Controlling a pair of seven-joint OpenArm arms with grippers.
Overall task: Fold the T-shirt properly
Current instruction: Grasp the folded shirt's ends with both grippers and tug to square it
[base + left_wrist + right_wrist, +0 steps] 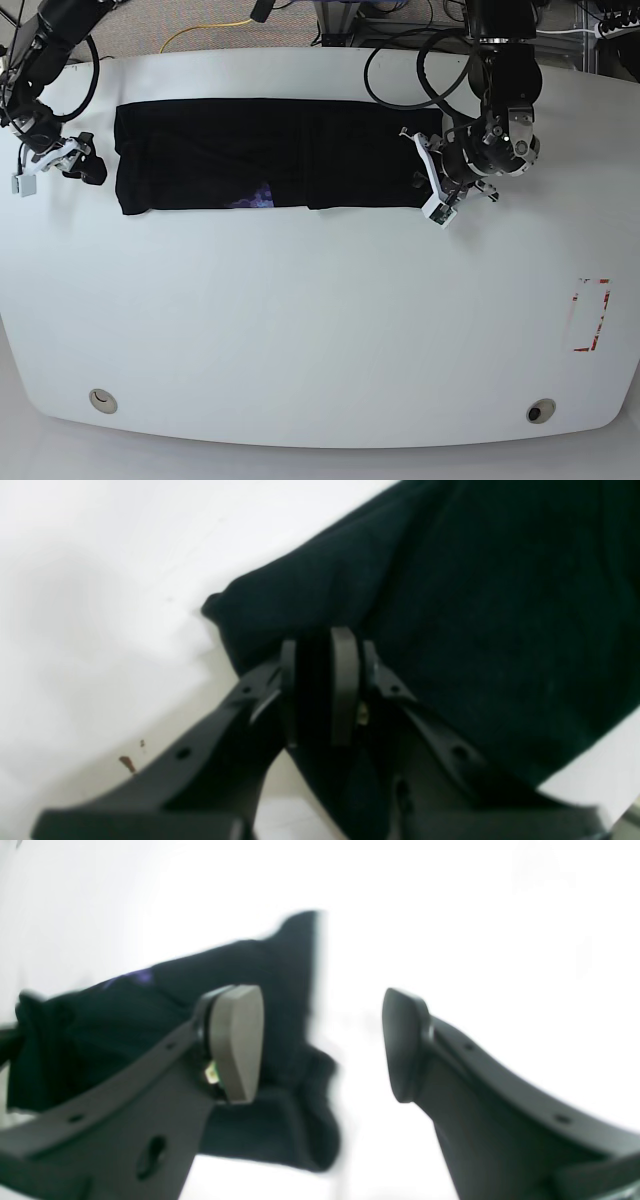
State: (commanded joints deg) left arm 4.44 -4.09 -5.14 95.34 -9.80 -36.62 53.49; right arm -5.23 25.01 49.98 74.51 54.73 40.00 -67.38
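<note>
Lying as a long, narrow band across the far part of the white table (320,330), the black T-shirt (270,150) is the landmark here, with a small purple print (258,198) showing at its near edge, a little toward the right arm's end. The left gripper (428,170) sits at the band's other end, on the base view's right. In the left wrist view its pads (344,685) are drawn close together, with a thin dark fold of the T-shirt (475,610) pinched between them; a corner of cloth pokes out onto the table (85,580) just beside the fingers. Two small brown specks (127,763) mark the table near that gripper.

The right gripper (75,160) stands off the opposite end of the T-shirt, just beside it and not touching. In the right wrist view its jaws are spread wide, the cloth's end and white table showing between them; the T-shirt (125,1010) lies behind the one finger (235,1040), blurred, a trace of purple on its upper edge.

Well away from the T-shirt, near the table's edge on the left arm's side, is a red rectangular outline (590,315). Two round fittings (101,399) sit along the near rim.
</note>
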